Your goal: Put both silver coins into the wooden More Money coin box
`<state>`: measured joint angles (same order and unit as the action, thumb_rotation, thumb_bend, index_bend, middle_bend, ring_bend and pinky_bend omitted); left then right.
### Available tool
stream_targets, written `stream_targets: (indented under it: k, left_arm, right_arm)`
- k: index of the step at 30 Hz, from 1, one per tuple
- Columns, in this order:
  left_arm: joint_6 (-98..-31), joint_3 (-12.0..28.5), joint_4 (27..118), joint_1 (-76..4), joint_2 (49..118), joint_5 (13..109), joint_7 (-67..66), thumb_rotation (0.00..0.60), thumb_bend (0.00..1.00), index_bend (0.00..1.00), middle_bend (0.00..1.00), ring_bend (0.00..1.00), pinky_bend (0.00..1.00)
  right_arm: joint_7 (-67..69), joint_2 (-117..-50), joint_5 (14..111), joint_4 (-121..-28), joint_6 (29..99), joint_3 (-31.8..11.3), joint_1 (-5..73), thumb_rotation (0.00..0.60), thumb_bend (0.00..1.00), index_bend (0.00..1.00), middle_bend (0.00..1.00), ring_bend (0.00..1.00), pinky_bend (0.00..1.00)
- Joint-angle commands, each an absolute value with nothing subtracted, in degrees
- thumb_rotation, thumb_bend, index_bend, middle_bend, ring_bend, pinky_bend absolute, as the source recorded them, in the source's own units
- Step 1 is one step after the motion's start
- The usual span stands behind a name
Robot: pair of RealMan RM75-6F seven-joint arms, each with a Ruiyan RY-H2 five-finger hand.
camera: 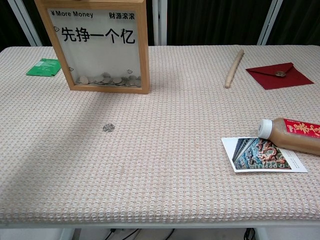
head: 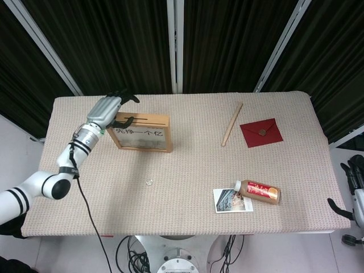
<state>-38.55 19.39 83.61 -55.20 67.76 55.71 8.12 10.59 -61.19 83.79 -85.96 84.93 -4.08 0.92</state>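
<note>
Left hand (head: 108, 109), fingers spread and empty, hovers upper left over the wooden glass-fronted coin box (head: 142, 132); small silver coin (head: 149, 182) lies below, toward frame centre.

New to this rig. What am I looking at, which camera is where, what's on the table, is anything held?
It is a two-armed robot with human-like hands. The head view looks down from above; the chest view looks across the table from low in front.

The left hand hovers at the top of the wooden coin box; whether it holds anything is unclear. The right hand hangs off the table's edge.

On the cloth: one silver coin, a wooden stick, a red envelope, a bottle lying on a postcard, and a green packet.
</note>
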Motion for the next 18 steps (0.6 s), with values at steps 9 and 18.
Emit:
stream_targets:
  k: [9, 18]
  left_arm:
    - [-64.6, 16.5, 102.6, -42.0, 61.6, 73.9, 5.0, 0.600, 0.41, 0.27, 0.19, 0.01, 0.04]
    - [-85.1, 3.2, 99.3, -27.6, 65.0, 98.4, 1.9, 0.600, 0.40, 0.26, 0.19, 0.01, 0.06]
  right_arm:
    - [10.4, -60.4, 83.8, -86.6, 85.2, -4.4, 1.1, 0.600, 0.18, 0.00, 0.00, 0.00, 0.00]
    - [9.0, -61.1, 84.9, -87.5, 84.7, -4.0, 1.7, 0.600, 0.18, 0.00, 0.00, 0.00, 0.00]
